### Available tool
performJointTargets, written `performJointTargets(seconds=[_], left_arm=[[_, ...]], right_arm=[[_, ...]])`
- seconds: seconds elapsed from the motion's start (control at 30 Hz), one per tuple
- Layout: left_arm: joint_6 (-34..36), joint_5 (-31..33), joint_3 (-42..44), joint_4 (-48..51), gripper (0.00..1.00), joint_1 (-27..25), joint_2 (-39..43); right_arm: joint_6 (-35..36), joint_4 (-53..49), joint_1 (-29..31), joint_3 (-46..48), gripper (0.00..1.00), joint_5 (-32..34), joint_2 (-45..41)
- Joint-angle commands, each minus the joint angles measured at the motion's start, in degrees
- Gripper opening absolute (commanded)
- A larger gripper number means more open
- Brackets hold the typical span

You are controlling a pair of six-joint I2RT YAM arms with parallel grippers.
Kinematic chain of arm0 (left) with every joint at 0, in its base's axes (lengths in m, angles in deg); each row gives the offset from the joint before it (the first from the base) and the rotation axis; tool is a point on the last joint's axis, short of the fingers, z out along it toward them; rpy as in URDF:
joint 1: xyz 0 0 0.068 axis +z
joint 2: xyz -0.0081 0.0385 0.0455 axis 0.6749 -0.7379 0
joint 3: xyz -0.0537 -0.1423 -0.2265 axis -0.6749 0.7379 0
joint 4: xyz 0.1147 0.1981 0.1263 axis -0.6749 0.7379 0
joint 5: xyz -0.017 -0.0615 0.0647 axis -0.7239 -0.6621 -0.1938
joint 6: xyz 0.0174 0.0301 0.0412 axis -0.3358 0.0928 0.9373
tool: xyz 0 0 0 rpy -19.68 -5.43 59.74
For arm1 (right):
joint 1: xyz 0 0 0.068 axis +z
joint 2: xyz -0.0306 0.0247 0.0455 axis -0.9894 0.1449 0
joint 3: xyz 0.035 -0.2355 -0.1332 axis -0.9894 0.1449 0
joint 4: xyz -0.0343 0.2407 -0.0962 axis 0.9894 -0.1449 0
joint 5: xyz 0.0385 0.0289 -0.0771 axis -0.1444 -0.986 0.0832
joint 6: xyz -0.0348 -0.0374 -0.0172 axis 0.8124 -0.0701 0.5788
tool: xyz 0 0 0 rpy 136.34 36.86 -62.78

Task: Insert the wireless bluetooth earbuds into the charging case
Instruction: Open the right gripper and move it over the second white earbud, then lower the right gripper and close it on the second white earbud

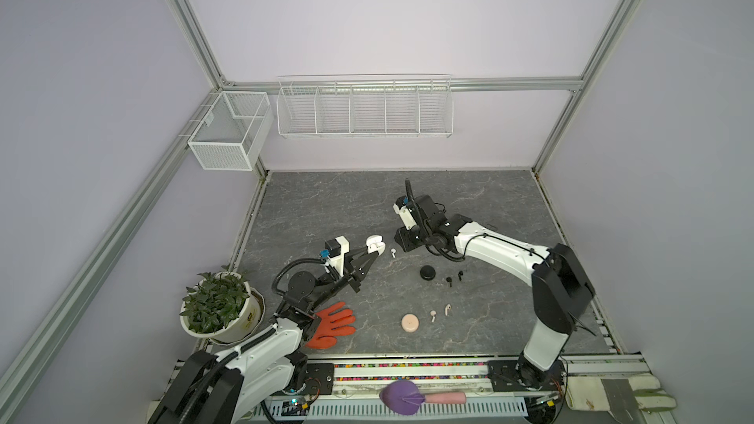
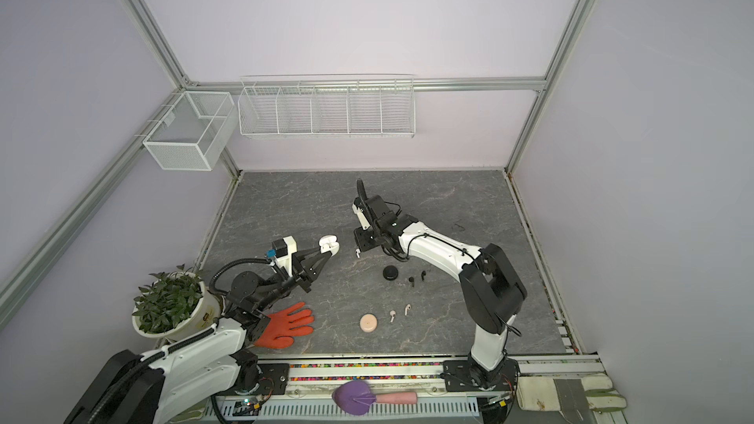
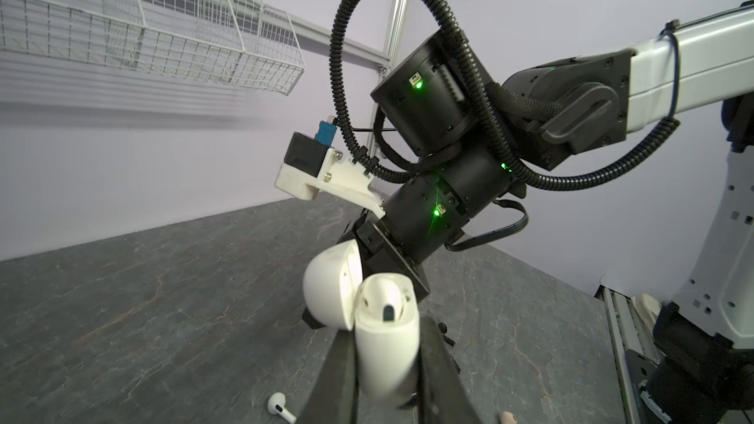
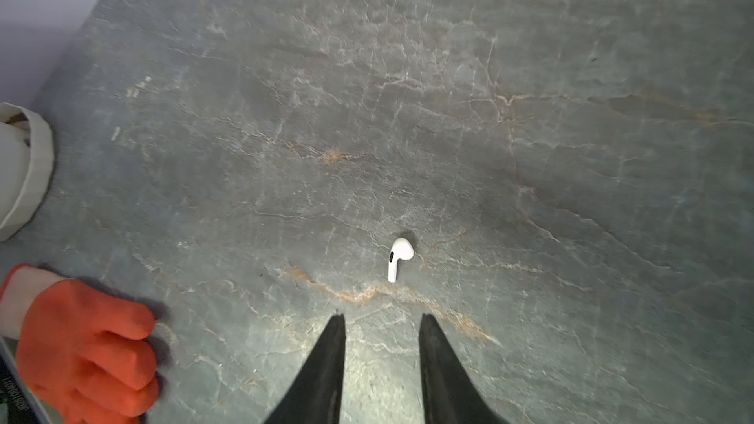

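Note:
My left gripper point(image 3: 385, 328) is shut on the white charging case point(image 1: 375, 245) point(image 2: 329, 244) point(image 3: 383, 344) and holds it above the table with its lid flipped open. A white rounded shape with a dark mark sits in the case's opening. One white earbud point(image 1: 393, 253) point(image 2: 358, 253) point(image 3: 280, 402) point(image 4: 399, 256) lies loose on the table just right of the case. My right gripper point(image 4: 381, 316) point(image 1: 402, 243) hovers over that earbud, open and empty, the earbud just past its tips. Two black earbuds point(image 1: 449, 280) and two pale pink earbuds point(image 1: 433, 314) lie nearer the front.
A black puck point(image 1: 427, 272) and a pink puck point(image 1: 409, 323) rest beside their earbuds. An orange glove point(image 1: 332, 324) point(image 4: 85, 344) and a potted plant point(image 1: 216, 303) sit at the front left by my left arm. Wire baskets point(image 1: 363, 108) hang on the back wall.

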Motion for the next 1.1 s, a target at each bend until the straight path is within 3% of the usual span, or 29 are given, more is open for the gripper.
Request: performJointTargets(seconds=[0.0,0.57,1.07], left_arm=[[-2.79,-2.39,-1.71,-10.32,0.00,0.98,-3.59],[-1.08,-2.19,-0.05,-6.44,0.00,1.44,-1.23],[-0.65,-1.60,1.00,-5.36,0.00,1.49,0.25]], right_arm=[[-2.16,-3.96,-0.64,-3.72,0.34,-1.34,3.66],[-4.40,-9.78,-0.54,-12.26,0.43,-1.76,16.42],[-5.01,-12.89,0.74,-16.42,0.37,0.09,20.78]])
